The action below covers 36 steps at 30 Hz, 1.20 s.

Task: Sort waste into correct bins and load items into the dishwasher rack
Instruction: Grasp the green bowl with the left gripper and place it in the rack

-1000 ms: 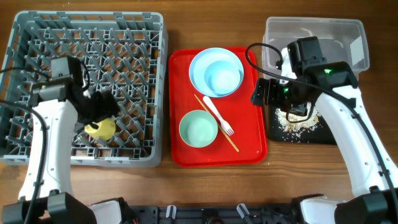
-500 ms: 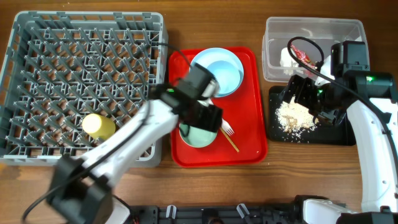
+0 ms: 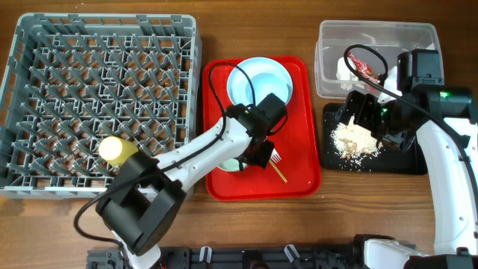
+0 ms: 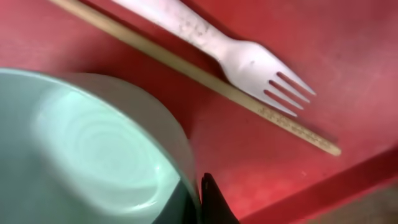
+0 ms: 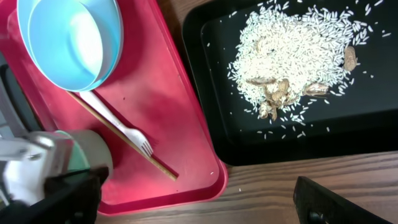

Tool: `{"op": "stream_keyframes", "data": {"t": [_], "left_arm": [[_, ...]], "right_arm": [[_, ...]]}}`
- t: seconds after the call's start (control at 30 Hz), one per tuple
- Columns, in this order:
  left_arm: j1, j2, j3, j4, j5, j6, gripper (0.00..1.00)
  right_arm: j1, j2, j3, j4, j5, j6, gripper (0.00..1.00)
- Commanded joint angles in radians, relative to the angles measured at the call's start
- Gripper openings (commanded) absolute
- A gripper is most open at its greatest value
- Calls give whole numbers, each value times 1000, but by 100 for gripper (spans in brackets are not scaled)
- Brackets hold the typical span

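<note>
Wooden tabletop (image 3: 336, 217) carried the sorting job. The left gripper (image 3: 259, 154) sat low over the red serving tray (image 3: 302, 175), with one dark fingertip (image 4: 214, 202) just outside the rim of the pale green bowl (image 4: 93, 143). It pinched that rim. The white plastic fork (image 4: 249, 62) and a wooden chopstick (image 4: 205, 78) lay side by side just beyond that fingertip. The light blue bowl (image 3: 259, 84) was farther off on the same tray. Well apart from this gripper, the yellow-green cup (image 3: 118, 151) sat in the grey dishwasher rack (image 3: 45, 45).

The right gripper (image 5: 196, 190) hung with fingers spread wide and nothing between them. Ahead of it, the crumbly food leftovers (image 5: 292, 56) lay on the black tray (image 5: 348, 130). Near it, the clear tub (image 3: 418, 37) held the red wrapper (image 3: 361, 66) and the white scrap (image 3: 343, 69).
</note>
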Motion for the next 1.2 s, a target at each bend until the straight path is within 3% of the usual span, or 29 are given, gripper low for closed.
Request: {"op": "stream_keyframes", "data": {"t": [0.0,0.13,0.27,0.33,0.47,0.67,0.8,0.87,0.9,0.97,1.03,1.13,1.17], "left_arm": [[18,-104,137,-71,8,12,4],[150,-271,185,-97,17,37,4],[465,-380,185,-102,385,236,4],[654,-365,185,-118,637,343,4],[903,-269,185,-152,928,475,4],[1044,-43,185,-186,1077,515,4],[1123,35,183,-223,1075,515,4],[1181,52,183,-289,986,504,4],[1213,52,183,-326,873,499,13],[1262,52,183,-352,753,499,16],[1306,52,183,-373,752,499,37],[1355,52,183,-398,745,497,98],[1368,51,183,-398,747,462,100]], "right_arm": [[-4,-9,10,-4,-5,-20,100],[-4,-9,10,-7,-5,-33,100],[-4,-9,10,-8,-5,-43,100],[-4,-9,10,-9,-5,-45,100],[-4,-9,10,-8,-5,-45,100],[-4,-9,10,-8,-5,-46,100],[-4,-9,10,-5,-5,-46,100],[-4,-9,10,-4,-5,-45,100],[-4,-9,10,-2,-5,-46,100],[-4,-9,10,1,-5,-45,100],[-4,-9,10,0,-5,-45,100],[-4,-9,10,0,-5,-45,100],[-4,-9,10,0,-5,-45,100]]}}
